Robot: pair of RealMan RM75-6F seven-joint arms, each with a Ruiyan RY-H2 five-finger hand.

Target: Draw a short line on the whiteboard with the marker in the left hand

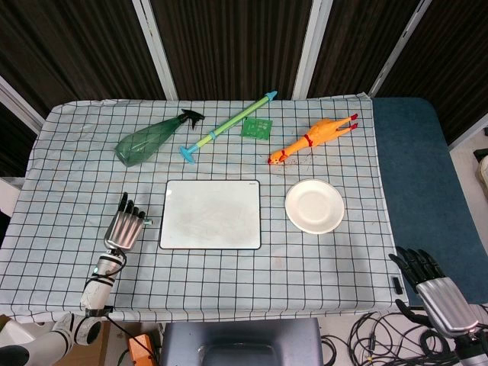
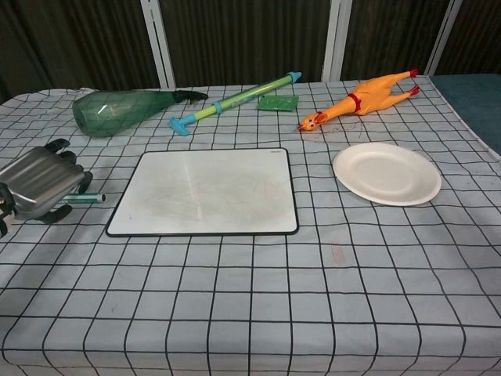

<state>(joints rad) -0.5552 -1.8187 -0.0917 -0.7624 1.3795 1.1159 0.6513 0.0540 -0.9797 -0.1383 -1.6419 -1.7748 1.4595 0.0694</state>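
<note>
The whiteboard [image 1: 211, 214] [image 2: 205, 192] lies flat in the middle of the checked table, its surface blank apart from faint smudges. Just left of it lies the marker [image 1: 146, 222] [image 2: 84, 198], flat on the cloth and pointing toward the board. My left hand [image 1: 124, 226] [image 2: 37, 184] lies over the marker's rear part with fingers stretched forward, covering most of it; only the teal and white front end sticks out. I see no grip on it. My right hand [image 1: 433, 288] hangs off the table's near right corner, fingers apart and holding nothing.
Along the far side lie a green spray bottle [image 1: 149, 139], a long green-and-blue water squirter [image 1: 229, 126], a green packet [image 1: 257, 127] and an orange rubber chicken [image 1: 313, 137]. A white plate [image 1: 314, 206] sits right of the board.
</note>
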